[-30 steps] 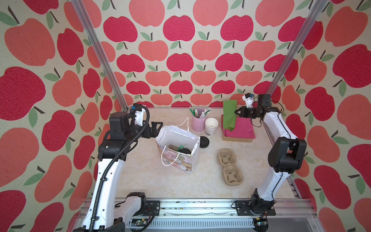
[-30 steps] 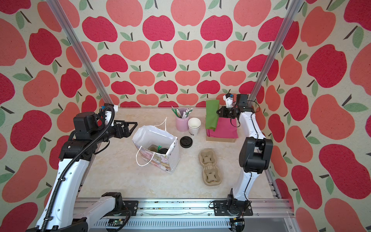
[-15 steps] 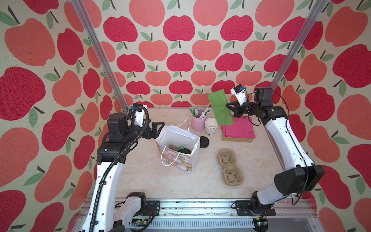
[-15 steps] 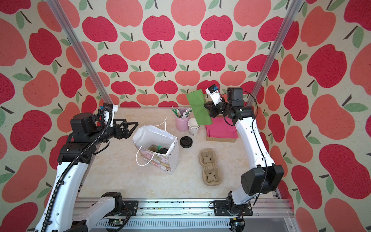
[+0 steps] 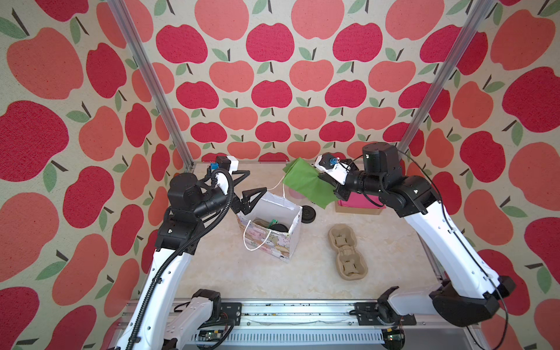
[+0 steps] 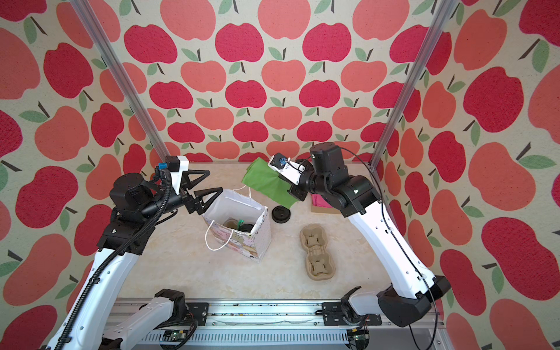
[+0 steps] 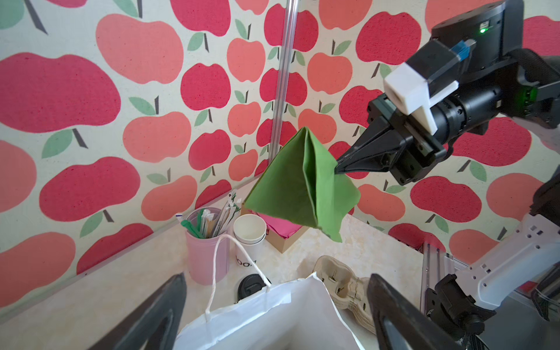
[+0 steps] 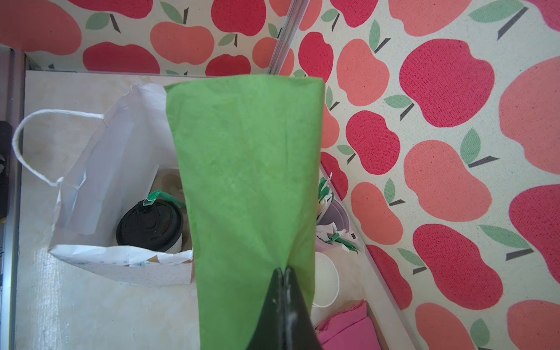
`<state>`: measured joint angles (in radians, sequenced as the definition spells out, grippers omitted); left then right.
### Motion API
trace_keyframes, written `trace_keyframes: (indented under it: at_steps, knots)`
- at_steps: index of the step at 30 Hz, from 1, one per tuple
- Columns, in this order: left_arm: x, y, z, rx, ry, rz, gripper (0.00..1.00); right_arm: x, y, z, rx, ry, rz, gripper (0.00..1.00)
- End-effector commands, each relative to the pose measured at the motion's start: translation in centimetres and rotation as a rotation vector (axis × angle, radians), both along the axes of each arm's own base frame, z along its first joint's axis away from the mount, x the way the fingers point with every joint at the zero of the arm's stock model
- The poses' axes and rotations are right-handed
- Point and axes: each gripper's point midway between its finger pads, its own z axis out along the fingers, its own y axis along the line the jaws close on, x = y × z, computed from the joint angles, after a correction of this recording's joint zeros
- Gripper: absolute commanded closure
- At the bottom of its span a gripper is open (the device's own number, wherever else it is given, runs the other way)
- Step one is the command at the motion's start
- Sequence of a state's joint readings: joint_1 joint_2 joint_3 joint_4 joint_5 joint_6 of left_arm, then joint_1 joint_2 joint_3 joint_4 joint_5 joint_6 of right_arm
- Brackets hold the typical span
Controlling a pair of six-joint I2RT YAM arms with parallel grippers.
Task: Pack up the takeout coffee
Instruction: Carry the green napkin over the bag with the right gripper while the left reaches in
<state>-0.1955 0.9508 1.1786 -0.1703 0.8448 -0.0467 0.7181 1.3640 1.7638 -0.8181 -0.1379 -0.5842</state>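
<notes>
Coffee (image 8: 150,224) in bag (image 8: 91,188); right tool (image 8: 285,272) pinches napkin (image 8: 248,166)

Right claw (image 7: 337,168) raised green napkin (image 7: 285,188) off pink stack (image 5: 360,200), toward bag (image 5: 266,245).

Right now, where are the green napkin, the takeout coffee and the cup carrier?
green napkin (image 5: 306,185): in a top view, middle of the hanging sheet.
takeout coffee (image 8: 150,222): right wrist view, its black lid.
cup carrier (image 5: 346,251): in a top view, waist between its wells.
</notes>
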Motion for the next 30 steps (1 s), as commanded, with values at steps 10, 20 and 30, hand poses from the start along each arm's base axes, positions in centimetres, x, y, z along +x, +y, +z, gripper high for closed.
trace_keyframes:
  at_steps: [10, 20, 30]
  knots:
    - [-3.3, -4.2, 2.3, -0.001, -0.249, -0.36, 0.06, -2.2, 1.6, -1.8, -0.365, -0.289, 0.056, 1.0]
    - [-2.2, -6.1, -0.5, 0.063, -0.17, -0.431, 0.2, -4.3, 3.3, -0.7, -0.343, -0.402, 0.141, 1.0]
    - [-1.9, -7.0, -3.6, 0.151, -0.134, -0.431, 0.36, -4.9, 4.3, 0.2, -0.299, -0.429, 0.159, 1.0]
